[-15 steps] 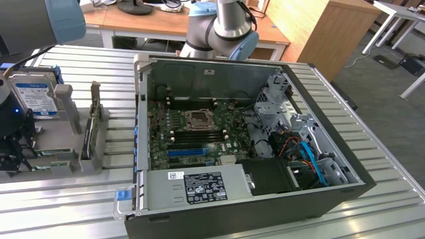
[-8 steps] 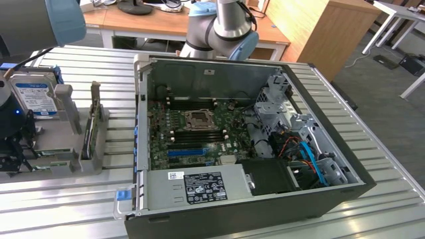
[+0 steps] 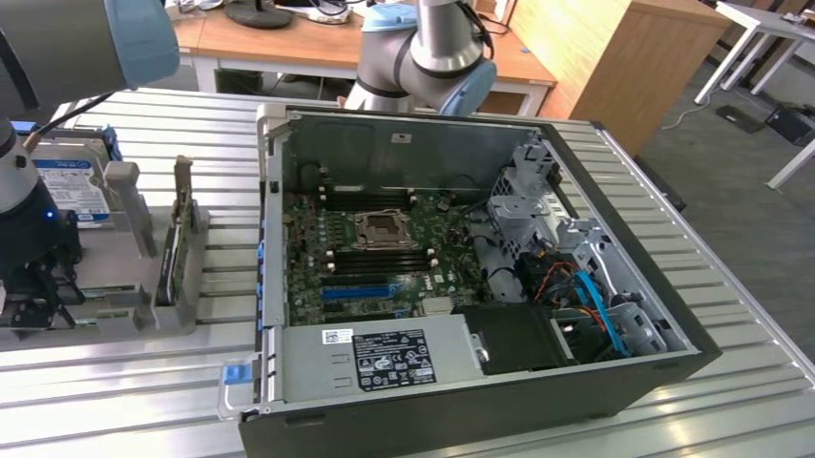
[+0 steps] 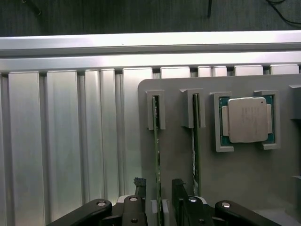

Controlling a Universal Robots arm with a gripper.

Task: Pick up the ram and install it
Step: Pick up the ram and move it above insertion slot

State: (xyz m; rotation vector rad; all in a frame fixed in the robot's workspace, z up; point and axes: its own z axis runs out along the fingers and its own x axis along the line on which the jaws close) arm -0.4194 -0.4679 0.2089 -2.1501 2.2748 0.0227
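Wrist view: the gripper [image 4: 158,186] hangs over a grey holder [image 4: 235,188] that rests on a ribbed metal table [image 4: 61,141].
Ram: the ram [image 4: 157,150] stands on its long edge in one slot of the holder, so the camera sees its thin green edge.
Long axis: it runs along the slot, in line with the table's ribs. One end is tucked into a grey end bracket [image 4: 155,110] and the other end points toward the gripper.
Fingers: the two dark fingers [image 4: 139,184] are spread apart, one on each side of the ram near its gripper end. A strip of grey holder shows between each finger and the board, so nothing is gripped.
Neighbour: a second strip [image 4: 195,155] stands on edge in the next slot, parallel to the ram and just beside it, outside the fingers.
Processor: a square silver-capped processor [image 4: 248,120] lies flat in a pocket of the holder, beyond the second strip.
Exterior view: the arm [image 3: 23,191] reaches down at the exterior view's left, with the gripper [image 3: 26,310] low over the holder [image 3: 128,315].
Hard drive: a silver hard drive [image 3: 71,186] with a blue label stands in the same holder, behind the arm.
Computer case: an open computer case [image 3: 612,382] lies on its side on the table [image 3: 128,401], to the exterior view's right of the holder, its motherboard [image 3: 369,258] facing up.
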